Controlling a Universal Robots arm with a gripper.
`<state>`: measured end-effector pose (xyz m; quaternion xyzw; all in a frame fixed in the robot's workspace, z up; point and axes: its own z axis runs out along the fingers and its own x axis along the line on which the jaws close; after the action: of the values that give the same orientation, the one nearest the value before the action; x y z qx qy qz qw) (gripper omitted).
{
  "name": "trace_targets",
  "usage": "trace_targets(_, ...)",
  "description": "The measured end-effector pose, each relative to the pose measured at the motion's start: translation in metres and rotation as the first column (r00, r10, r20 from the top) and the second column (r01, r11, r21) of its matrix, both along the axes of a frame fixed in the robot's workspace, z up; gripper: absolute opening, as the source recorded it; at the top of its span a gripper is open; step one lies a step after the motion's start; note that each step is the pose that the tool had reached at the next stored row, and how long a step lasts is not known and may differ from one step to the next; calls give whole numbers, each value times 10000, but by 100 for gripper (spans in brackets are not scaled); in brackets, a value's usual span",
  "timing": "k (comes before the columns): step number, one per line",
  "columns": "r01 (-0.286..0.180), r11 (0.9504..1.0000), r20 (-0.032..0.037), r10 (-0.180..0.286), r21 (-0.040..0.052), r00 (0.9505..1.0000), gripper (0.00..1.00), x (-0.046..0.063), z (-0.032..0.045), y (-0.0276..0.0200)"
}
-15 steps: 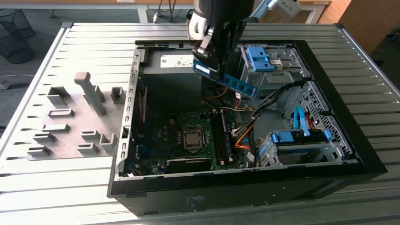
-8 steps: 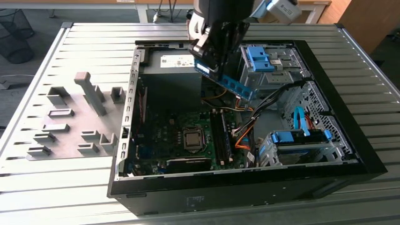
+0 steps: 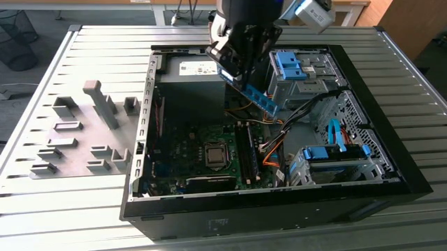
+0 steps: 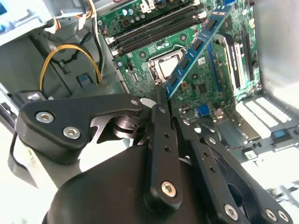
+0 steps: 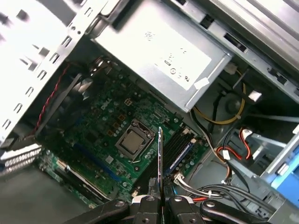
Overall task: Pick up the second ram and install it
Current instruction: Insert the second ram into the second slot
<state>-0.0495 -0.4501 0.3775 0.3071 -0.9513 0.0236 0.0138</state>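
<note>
My gripper hangs over the open computer case and is shut on the second ram, a long blue-green stick with dark chips that slants down from the fingers. In the second wrist view the ram reaches out from my gripper over the green motherboard. The first wrist view catches the ram edge-on, rising from my gripper, with the black memory slots beside the processor below it. The ram is well clear of the slots.
Grey block-shaped holders stand on the slatted table at the exterior view's left. Inside the case are a silver power supply, blue drive cages and orange and yellow cables next to the slots.
</note>
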Motion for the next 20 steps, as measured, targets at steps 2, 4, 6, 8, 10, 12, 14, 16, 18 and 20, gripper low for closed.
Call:
trace_targets(2, 361, 9993, 0, -361, -2, 9993, 14, 0, -2, 0)
trace_targets(4, 720, 9974, 1, -720, -4, 9974, 14, 0, -5, 0)
trace_targets(6, 1094, 9940, 1, -1094, -7, 9940, 14, 0, -9, 0)
trace_targets(8, 1450, 9894, 1, -1450, -12, 9894, 14, 0, -13, 0)
trace_targets(10, 1804, 9836, 2, -1804, -17, 9836, 14, 0, -17, 0)
trace_targets(12, 2169, 9762, 3, -2169, -20, 9762, 14, 0, -22, 0)
trace_targets(14, 2519, 9678, 4, -2519, -24, 9678, 14, 0, -27, 0)
trace_targets(16, 2865, 9581, 5, -2865, -27, 9581, 14, 0, -32, 0)
trace_targets(18, 3208, 9471, 6, -3208, -30, 9471, 14, 0, -37, 0)
trace_targets(20, 3561, 9345, 6, -3561, -33, 9345, 14, 0, -41, 0)
